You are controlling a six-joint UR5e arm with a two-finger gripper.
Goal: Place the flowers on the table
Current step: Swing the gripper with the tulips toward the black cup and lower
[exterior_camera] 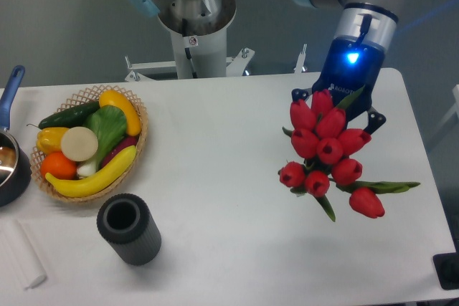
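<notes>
So the flowers (328,153) are over at about 3 o'clock held above the white bench (229,177), red heads fanned toward the camera. The pincer (343,102) sits right behind the bunch, blue light on, but the blooms hide its fingers, so can't tell how they stand. Basket of fruit and veg (90,145) at 9 o'clock, dark cylinder (129,228) around 7.

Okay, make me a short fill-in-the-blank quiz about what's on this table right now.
1. The tulips in the pincer are ____ in colour.
2. The fruit and vegetables sit in a woven ____.
3. The dark cylinder stands just ____ the basket, toward the camera.
4. The pan at the left edge has a ____ handle.

Missing words: red; basket; in front of; blue
</notes>
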